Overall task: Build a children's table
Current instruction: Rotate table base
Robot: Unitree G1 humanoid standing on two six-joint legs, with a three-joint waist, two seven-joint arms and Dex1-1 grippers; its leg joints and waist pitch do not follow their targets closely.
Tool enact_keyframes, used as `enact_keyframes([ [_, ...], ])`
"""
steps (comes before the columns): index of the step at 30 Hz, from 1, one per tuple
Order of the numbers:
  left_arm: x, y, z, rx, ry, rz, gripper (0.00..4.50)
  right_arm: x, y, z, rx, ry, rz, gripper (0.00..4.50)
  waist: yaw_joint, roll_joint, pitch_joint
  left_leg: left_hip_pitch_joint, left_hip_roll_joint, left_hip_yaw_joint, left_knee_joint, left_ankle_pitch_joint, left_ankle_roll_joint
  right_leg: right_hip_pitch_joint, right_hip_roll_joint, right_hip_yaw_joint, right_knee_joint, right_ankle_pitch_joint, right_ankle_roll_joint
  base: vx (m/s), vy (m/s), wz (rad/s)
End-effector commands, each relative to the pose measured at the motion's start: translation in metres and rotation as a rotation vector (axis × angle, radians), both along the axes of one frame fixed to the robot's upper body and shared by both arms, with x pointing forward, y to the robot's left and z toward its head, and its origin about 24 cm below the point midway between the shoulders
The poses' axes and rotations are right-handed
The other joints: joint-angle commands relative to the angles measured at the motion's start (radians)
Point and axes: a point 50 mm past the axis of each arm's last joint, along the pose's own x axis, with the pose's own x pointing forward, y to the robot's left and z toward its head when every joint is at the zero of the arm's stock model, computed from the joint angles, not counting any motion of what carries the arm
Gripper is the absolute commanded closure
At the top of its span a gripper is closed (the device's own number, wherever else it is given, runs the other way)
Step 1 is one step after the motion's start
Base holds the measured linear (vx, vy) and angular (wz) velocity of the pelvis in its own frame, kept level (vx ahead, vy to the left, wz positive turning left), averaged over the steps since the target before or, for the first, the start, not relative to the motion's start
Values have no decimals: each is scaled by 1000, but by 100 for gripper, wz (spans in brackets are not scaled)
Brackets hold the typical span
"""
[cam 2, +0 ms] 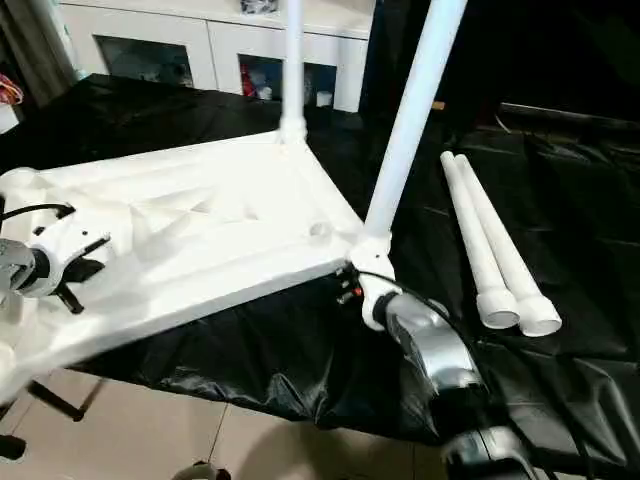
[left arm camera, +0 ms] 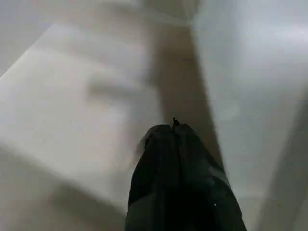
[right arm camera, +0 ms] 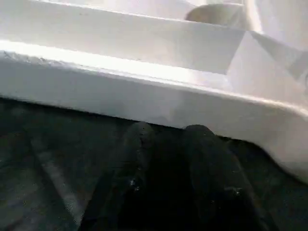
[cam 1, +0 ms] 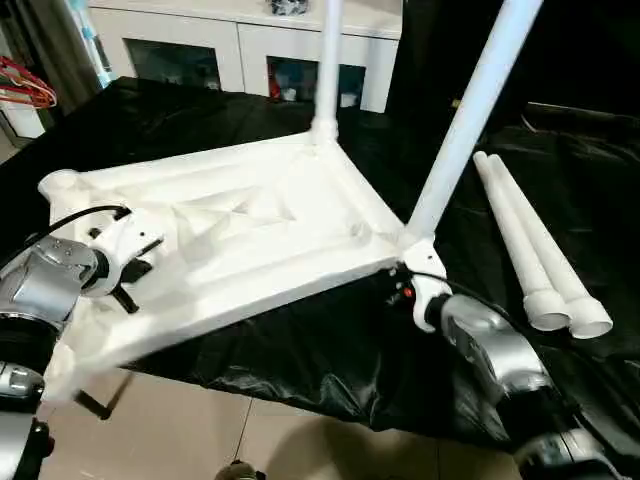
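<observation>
Down at the near edge, the left gripper (left arm camera: pixel 174 126) hangs over the ribbed underside with fingers pinched together on nothing, while the right gripper (right arm camera: pixel 168 132) reaches to the outer side of the rim at the near right corner, fingers a narrow gap apart, nothing between them. The upside-down tabletop (cam 1: pixel 250 240) lies on the black-covered work table (cam 1: pixel 330 350), overhanging its near edge, long axis running near-left to far-right. Two fitted legs (cam 1: pixel 470 120) point upward at the right-hand corners, two loose legs (cam 1: pixel 535 250) lie side by side further right; no writing is readable.
</observation>
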Motion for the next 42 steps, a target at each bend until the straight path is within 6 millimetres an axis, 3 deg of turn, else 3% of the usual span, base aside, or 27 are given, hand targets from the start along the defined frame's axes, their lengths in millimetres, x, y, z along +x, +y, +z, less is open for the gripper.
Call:
enact_keyframes([
  [1, -3, -19, -8, -70, 63, -86, 450, 5, 3, 4, 2, -27, -4, 360, -1, 21, -72, 22, 18, -7, -71, -268, -55, 42, -56, 37, -57, -122, -237, 0, 0, 0],
  [4, -3, -57, -3, -242, 110, -244, 450, 10, 4, 7, 7, -34, -10, 388, 1, 21, -72, 21, 18, -6, -71, -260, -54, 44, -57, 37, -57, -120, -244, 0, 0, 0],
  [8, -2, -76, 0, -315, 113, -311, 450, 12, 5, 8, 7, -39, -9, 412, 4, 18, -74, 17, 16, -5, -69, -248, -51, 48, -55, 36, -53, -98, -246, 0, 0, 0],
  [10, 5, -102, 6, -399, 102, -369, 450, 14, 7, 9, 7, -48, -8, 441, 0, 15, -74, 15, 14, -4, -68, -244, -44, 52, -55, 36, -57, -110, -240, 0, 0, 0],
  [13, 8, -119, 9, -428, 97, -417, 450, 15, 6, 9, 7, -55, -9, 448, -3, 17, -74, 14, 13, -5, -66, -234, -39, 54, -55, 35, -57, -116, -240, 0, 0, 0],
  [15, 8, -119, 9, -428, 97, -417, 450, 15, 6, 9, 7, -55, -9, 448, -8, 14, -75, 13, 13, -6, -66, -227, -35, 55, -53, 34, -56, -106, -240, 0, 0, 0],
  [16, 15, -133, 9, -431, 77, -431, 450, 15, 4, 10, 4, -63, -18, 448, -11, 16, -75, 12, 12, -6, -66, -223, -33, 57, -52, 34, -56, -102, -240, 0, 0, 0],
  [18, 24, -140, 8, -411, 30, -403, 450, 17, 0, 12, 0, -71, -29, 448, -14, 17, -76, 12, 9, -3, -62, -210, -24, 56, -48, 34, -58, -78, -245, 0, 0, 0],
  [24, 51, -154, 7, -346, -150, -258, 450, 22, -11, 21, -11, -119, -68, 448, -12, 18, -76, 14, 6, -6, -58, -252, -18, 60, -48, 31, -66, -130, -230, 0, 0, 0],
  [33, 63, -160, -6, -253, -291, -147, 450, 25, -28, 38, -33, -191, -105, 448, -6, 11, -80, 10, 5, -7, -53, -208, 11, 64, -48, 30, -65, -92, -229, 0, 0, 0],
  [34, 64, -162, -6, -256, -324, -136, 450, 25, -31, 42, -34, -204, -111, 448, -5, 19, -80, 10, 6, -8, -53, -209, 15, 64, -48, 29, -65, -89, -232, 0, 0, 0],
  [37, 67, -164, 4, -345, -360, -119, 450, 23, -35, 48, -38, -224, -109, 448, -4, 15, -80, 11, 6, -8, -54, -212, 17, 65, -49, 28, -66, -86, -235, 0, 0, 0],
  [42, 65, -158, 22, -484, -333, -241, 450, 11, -38, 52, -50, -214, -21, 448, -1, 15, -80, 12, 10, -10, -56, -216, 20, 65, -51, 29, -63, -78, -248, 0, 0, 0],
])
